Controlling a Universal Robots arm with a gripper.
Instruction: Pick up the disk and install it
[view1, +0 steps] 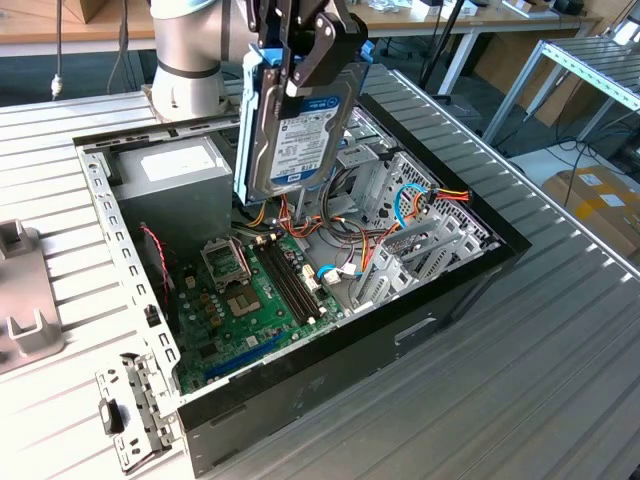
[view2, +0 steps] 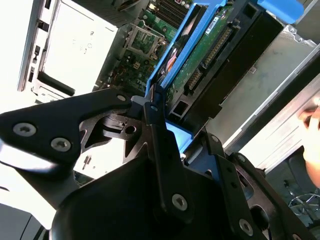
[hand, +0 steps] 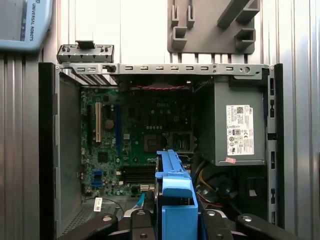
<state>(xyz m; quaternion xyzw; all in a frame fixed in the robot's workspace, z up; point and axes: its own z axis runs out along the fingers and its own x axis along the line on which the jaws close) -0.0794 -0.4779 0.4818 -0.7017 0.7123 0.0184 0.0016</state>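
Gripper (view1: 300, 70) is clamped on the disk (view1: 295, 135), which hangs upright at upper centre of the exterior view above the open computer case (view1: 440, 310); judged stiff, dense and shock-sensitive, it is best held by its blue carrier rails (view1: 246, 120).

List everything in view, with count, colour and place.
disk: one, silver-grey in a blue carrier, held on end above the case.
computer case: one, black, open, on the table.
motherboard: one, green, on the case floor.
power supply: one, grey with white label, in a case corner.
cables: several, orange, yellow, blue, inside the case.
fixture: one, grey, on the table, exterior view's left.
table: one, grey slatted metal, under the case.
cardboard box: one, brown, on the floor, exterior view's right.
arm: one, silver-grey, base by the case.
gripper: one, black, shut on the disk.
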